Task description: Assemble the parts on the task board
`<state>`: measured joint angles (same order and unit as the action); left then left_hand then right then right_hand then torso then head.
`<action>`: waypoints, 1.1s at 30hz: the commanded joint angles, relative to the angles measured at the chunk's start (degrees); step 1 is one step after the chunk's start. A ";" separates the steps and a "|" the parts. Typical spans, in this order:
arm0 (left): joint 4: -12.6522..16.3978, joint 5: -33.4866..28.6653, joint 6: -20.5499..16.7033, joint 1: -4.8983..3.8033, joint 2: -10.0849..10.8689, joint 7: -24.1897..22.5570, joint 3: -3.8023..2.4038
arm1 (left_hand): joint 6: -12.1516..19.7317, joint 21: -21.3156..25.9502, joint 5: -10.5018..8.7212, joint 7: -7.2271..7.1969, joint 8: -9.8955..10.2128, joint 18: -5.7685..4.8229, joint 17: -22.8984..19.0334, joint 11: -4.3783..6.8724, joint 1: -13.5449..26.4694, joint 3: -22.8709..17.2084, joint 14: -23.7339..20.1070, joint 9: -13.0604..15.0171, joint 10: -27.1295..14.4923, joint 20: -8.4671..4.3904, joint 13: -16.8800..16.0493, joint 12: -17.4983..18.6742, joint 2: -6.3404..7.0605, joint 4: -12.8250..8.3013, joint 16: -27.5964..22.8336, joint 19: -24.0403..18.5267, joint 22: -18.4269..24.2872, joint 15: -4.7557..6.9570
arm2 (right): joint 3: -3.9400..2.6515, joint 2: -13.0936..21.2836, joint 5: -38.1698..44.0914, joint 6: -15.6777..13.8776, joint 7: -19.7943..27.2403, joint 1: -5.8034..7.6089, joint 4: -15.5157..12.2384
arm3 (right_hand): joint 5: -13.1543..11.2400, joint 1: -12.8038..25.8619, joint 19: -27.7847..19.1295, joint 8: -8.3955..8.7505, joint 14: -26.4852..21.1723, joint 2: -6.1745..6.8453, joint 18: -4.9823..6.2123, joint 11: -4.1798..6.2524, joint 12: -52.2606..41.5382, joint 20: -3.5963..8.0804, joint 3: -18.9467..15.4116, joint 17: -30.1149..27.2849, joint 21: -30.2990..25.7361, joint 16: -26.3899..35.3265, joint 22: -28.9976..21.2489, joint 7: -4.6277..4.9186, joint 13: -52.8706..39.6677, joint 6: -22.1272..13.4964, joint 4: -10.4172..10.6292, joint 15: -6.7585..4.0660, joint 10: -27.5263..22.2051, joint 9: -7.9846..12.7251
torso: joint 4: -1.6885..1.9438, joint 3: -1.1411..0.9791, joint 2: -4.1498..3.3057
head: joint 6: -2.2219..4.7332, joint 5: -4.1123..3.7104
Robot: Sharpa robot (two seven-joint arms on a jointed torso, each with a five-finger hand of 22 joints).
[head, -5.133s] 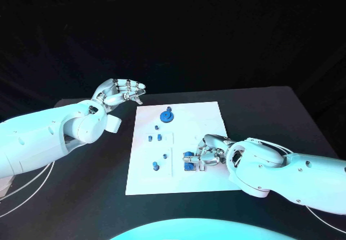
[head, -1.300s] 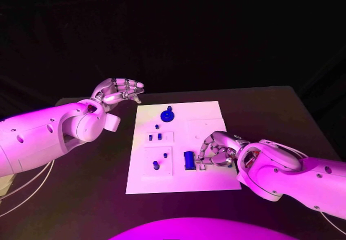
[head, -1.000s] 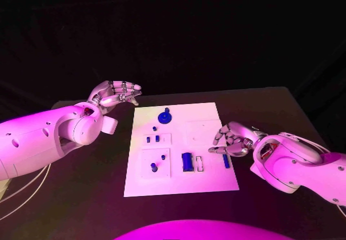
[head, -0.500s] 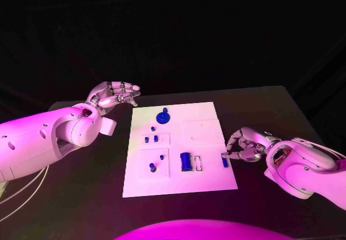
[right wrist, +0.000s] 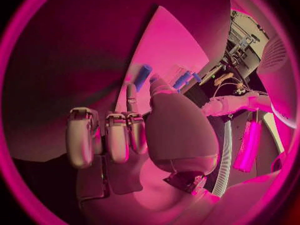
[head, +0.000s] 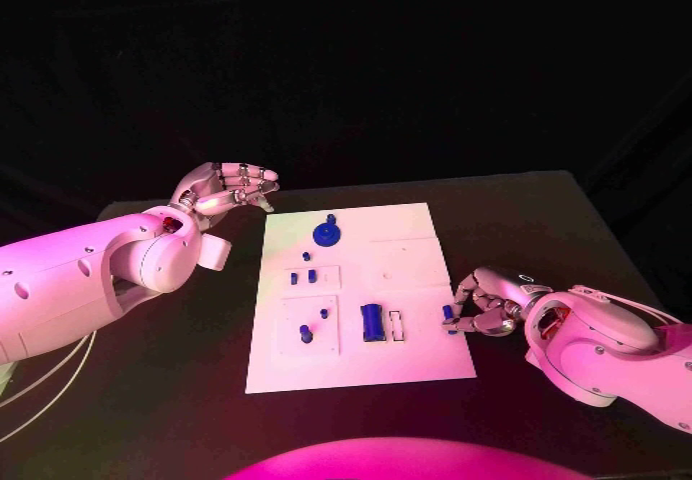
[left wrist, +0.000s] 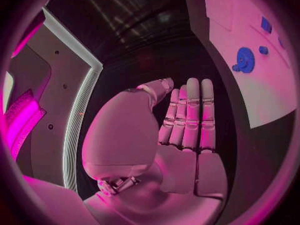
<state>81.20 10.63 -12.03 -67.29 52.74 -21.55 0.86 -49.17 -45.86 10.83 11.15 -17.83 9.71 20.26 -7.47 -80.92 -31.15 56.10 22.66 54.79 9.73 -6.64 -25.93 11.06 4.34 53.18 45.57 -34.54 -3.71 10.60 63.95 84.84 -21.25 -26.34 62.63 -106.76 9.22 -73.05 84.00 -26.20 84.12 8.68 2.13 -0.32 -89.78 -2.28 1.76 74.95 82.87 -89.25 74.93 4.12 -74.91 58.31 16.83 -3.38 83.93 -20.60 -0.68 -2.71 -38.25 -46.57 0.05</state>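
The white task board (head: 411,250) lies in the middle of the table. On it are a blue gear (head: 327,235), a blue block (head: 372,322) and several small blue pegs (head: 309,274). At the board's right edge my right hand (head: 490,303) reaches for a small blue part (head: 449,318) with thumb and a finger. In the right wrist view the same blue part (right wrist: 142,75) shows just past the fingertips (right wrist: 131,91) of my right hand (right wrist: 125,135). My left hand (head: 228,187) hovers off the board's far left corner, fingers nearly straight, holding nothing. The left wrist view shows this left hand (left wrist: 181,130) with the gear (left wrist: 245,60) beyond it.
A small white slot piece (head: 397,322) sits beside the blue block. The black table (head: 548,220) extends to the right and behind the board. My left arm (head: 101,270) lies along the board's left side.
My right hand has left the blue block on the board, moved out to the board's right edge and brought thumb and finger to the small blue part. The left hand has barely moved.
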 commanded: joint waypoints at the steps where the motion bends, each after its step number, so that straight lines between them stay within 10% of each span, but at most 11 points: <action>1: 0.02 -0.32 0.95 0.00 -0.01 -0.55 -0.04 | -0.17 0.38 0.00 0.01 0.31 0.65 0.05 -0.10 -0.25 0.14 -0.22 0.01 0.41 0.14 0.08 0.24 -0.11 0.12 -0.35 -0.42 0.01 -0.12 | 0.01 -0.37 1.93 1.54 -1.46 -0.27 0.33 | -0.03 0.45 4.63 -0.41 5.49 -0.12 -0.88 0.40 -0.22 -0.13 -0.20 13.27 0.02 0.02 13.42 -0.06 -15.09 0.57 0.06 -0.34 6.07 -0.13 | -0.01 0.01 -0.02 | -0.08 0.04; 13: 0.01 -0.32 1.04 0.01 0.05 -0.51 -0.04 | -0.17 0.44 0.00 0.01 0.35 0.65 0.09 -0.10 -0.17 0.19 -0.24 0.01 0.41 0.16 0.10 0.28 -0.13 0.18 -0.35 -0.45 0.01 -0.13 | 0.02 -2.39 4.96 2.64 -3.56 -1.77 2.05 | 0.02 -6.97 4.61 -0.41 5.46 -1.44 -0.87 0.97 -0.22 0.38 4.02 13.19 -0.05 0.07 13.40 -0.64 -15.09 0.27 -0.97 -0.88 6.07 -0.61 | 0.02 0.00 0.00 | -0.26 0.08; 33: 0.17 -0.31 1.14 0.02 0.22 -0.36 -0.04 | -0.18 0.45 0.01 0.01 0.36 0.65 0.10 -0.10 -0.17 0.20 -0.24 0.02 0.42 0.17 0.10 0.29 -0.15 0.19 -0.35 -0.45 0.01 -0.13 | 0.01 -3.32 9.48 1.39 -5.03 -1.98 0.78 | -0.15 -13.67 4.67 0.75 5.46 1.09 -0.95 0.70 -0.22 0.40 12.49 13.18 0.34 0.10 13.49 -0.24 -15.09 1.10 -2.94 -0.72 6.07 -0.21 | 0.02 0.10 0.02 | -0.21 0.11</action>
<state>81.21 10.62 -11.80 -67.26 52.96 -21.49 0.86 -49.17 -45.64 10.83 11.15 -17.83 9.70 20.31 -7.47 -80.92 -31.15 56.10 22.66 54.79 9.95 -6.59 -25.94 11.06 4.34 53.18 45.35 -34.54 -3.70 10.11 60.62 93.49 -21.40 -29.45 61.26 -106.19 9.01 -86.74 84.00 -25.26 83.92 9.68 2.14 0.30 -89.78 -2.28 12.15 74.93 82.86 -89.25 74.91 3.91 -74.91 58.94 15.79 -4.02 84.14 -20.67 -0.64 -2.60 -38.26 -46.81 0.08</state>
